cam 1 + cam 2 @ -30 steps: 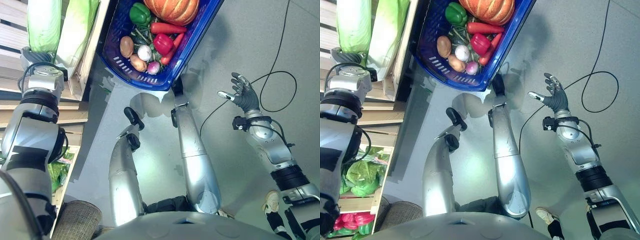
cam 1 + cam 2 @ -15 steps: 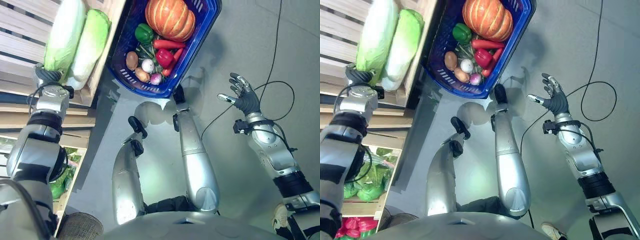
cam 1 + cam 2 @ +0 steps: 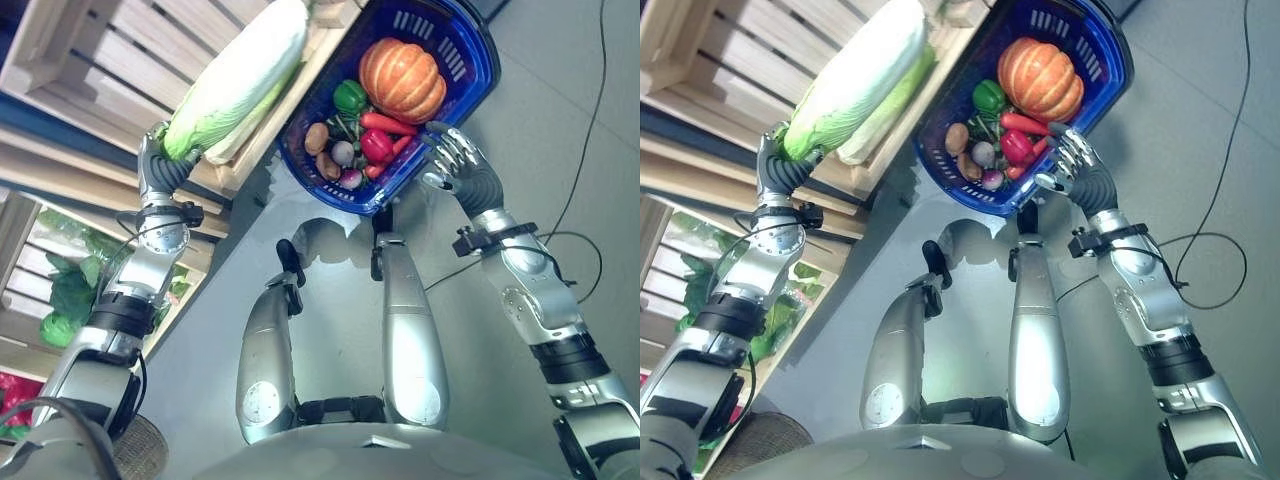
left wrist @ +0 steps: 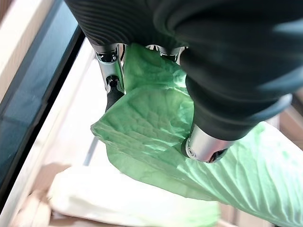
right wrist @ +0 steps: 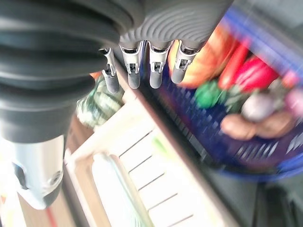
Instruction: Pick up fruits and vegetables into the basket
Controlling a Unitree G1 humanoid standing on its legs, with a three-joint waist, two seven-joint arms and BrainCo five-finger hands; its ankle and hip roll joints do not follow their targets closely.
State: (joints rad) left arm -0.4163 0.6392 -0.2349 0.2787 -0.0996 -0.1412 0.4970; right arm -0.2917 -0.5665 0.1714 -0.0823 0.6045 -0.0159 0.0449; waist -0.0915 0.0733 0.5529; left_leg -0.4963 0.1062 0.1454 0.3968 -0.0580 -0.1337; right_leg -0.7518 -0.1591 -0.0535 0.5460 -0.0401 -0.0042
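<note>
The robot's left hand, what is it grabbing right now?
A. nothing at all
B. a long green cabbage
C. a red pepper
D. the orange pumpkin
B: the left hand is curled round the leafy end of the long green cabbage by the wooden crate, while the pumpkin sits in the blue basket.

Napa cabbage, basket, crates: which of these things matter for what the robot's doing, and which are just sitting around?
Part of the job:
napa cabbage, gripped by the left hand
blue basket holding pumpkin, peppers, carrots
right hand, open at the basket's rim

Just lying about:
wooden crate
leafy greens on the lower shelf
</note>
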